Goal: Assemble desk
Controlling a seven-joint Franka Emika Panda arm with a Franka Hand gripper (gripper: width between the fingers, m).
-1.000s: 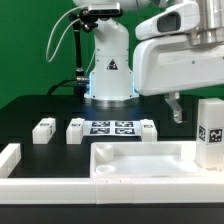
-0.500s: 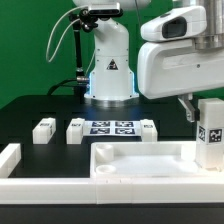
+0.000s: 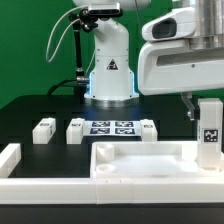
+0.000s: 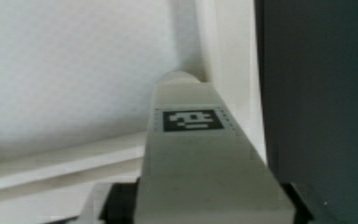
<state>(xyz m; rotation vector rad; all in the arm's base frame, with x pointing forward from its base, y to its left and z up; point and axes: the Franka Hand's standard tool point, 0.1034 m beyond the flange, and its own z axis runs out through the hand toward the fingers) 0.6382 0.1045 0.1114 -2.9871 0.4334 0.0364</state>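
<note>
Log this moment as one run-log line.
claw: closed on upright leg | leg: at tabletop corner, exterior view's right; seating unclear | three other legs: lying loose behind tabletop

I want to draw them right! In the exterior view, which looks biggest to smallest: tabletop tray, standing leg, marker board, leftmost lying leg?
1. tabletop tray
2. standing leg
3. marker board
4. leftmost lying leg
The tray and standing leg sit nearer the camera, so real sizes may differ.
</note>
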